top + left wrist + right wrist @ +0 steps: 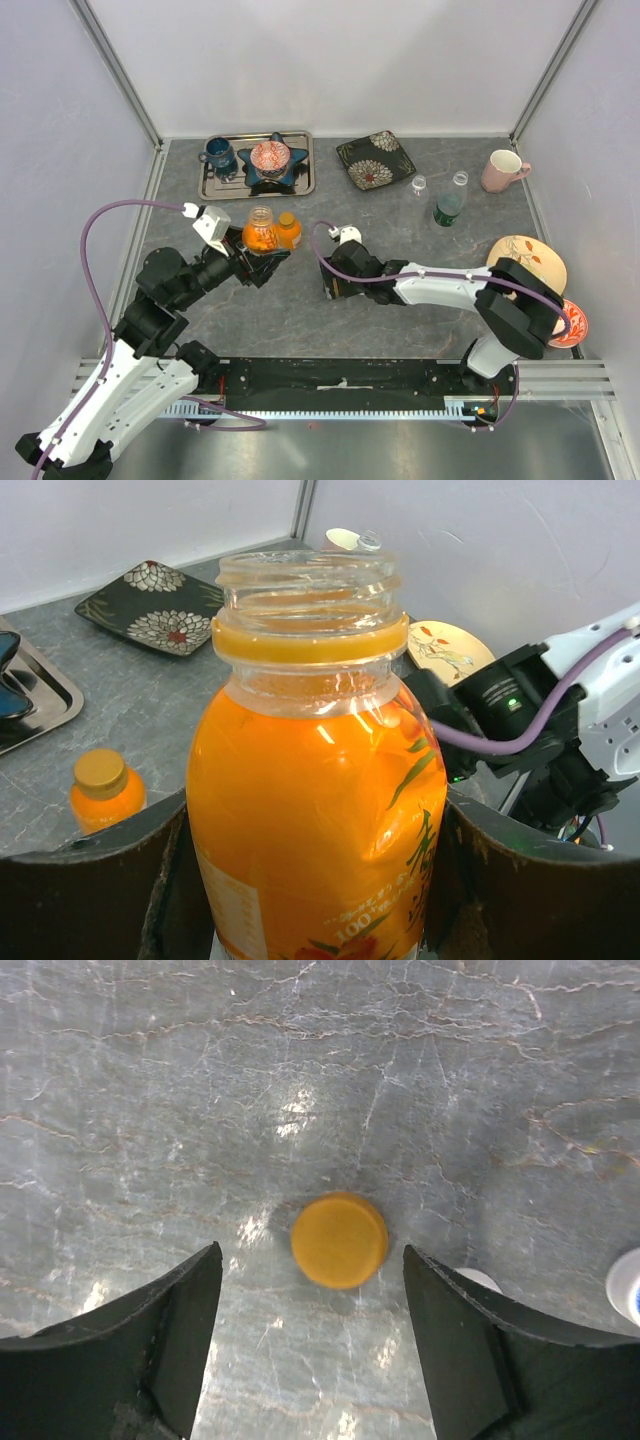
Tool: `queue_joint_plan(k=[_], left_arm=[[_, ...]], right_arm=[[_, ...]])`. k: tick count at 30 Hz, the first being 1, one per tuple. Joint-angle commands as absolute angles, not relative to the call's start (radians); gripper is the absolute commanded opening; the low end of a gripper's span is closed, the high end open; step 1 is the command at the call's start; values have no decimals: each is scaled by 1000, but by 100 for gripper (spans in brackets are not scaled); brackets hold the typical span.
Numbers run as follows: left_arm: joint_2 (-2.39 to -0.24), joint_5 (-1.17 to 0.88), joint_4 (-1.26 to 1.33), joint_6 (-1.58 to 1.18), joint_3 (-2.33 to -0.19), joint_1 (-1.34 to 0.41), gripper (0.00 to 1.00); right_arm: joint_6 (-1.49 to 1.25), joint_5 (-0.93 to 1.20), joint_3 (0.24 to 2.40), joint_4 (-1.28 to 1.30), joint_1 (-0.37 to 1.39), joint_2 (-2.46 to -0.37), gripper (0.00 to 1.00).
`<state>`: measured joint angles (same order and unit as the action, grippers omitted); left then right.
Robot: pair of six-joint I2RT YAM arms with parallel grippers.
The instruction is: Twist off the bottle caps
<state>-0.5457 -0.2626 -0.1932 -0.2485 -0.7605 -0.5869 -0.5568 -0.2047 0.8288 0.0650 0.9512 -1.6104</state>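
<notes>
My left gripper [262, 252] is shut on a large orange juice bottle [259, 233]. In the left wrist view the bottle [315, 810] fills the space between the pads, and its threaded neck [308, 585] is open, with no cap. A small orange bottle [289, 229] with its cap on stands just right of it and also shows in the left wrist view [104, 792]. My right gripper [312, 1255] is open and points down at the table. An orange cap [339, 1240] lies flat on the table between its fingers, untouched. In the top view the right gripper [336, 288] hides the cap.
A metal tray [305, 185] with a blue cup [218, 156] and a star bowl [270, 159] sits at the back left. A black floral plate [375, 160], two clear bottles [419, 186] [450, 204], a pink mug [503, 170] and a patterned plate [527, 258] lie on the right. White caps [625, 1285] lie near the right gripper.
</notes>
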Motion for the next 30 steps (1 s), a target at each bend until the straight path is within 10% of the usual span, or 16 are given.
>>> queue_joint_plan(k=[1,11,18,30], left_arm=[[-546,-252,-183,-212,-758,-589,53],[-643,-340,-150,-206,-794,-589,57],[-775,-789,-35,-224,-819,-589,57],[-856,-844,-11,-242,-862,-600,57]], right_arm=[[-563,-276,876,124,959,-1462,80],[-466,-506,1388,402,957,-1247,84],[-449,-114,1371,278,954,-1187,85],[-485,104,1270,167,954,-1161,84]])
